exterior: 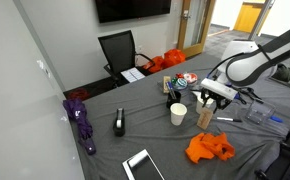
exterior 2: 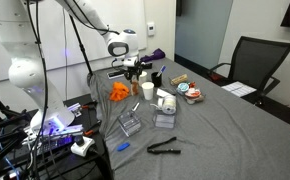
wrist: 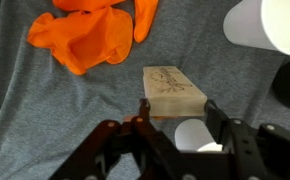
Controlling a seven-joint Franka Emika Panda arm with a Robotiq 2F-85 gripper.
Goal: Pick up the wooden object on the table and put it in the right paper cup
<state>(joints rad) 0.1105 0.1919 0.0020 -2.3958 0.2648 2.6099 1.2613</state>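
In the wrist view the gripper [wrist: 175,110] has its jaws clamped on the wooden object [wrist: 170,88], one dark finger on each side of the pale block. The block is held above the grey bench [wrist: 25,110] and does not touch it. Just under the block, between the fingers, a part of the right paper cup [wrist: 193,136] shows (only a white round piece of it). Beyond the block lies the orange cloth [wrist: 85,35], crumpled, and the other white paper cup [wrist: 270,25] stands well apart from it. In an exterior view the block [exterior: 205,114] hangs below the gripper [exterior: 213,98], near a white cup [exterior: 178,113]. Farther back stand a dark cup with pens [exterior: 172,88] and a black chair [exterior: 118,50].
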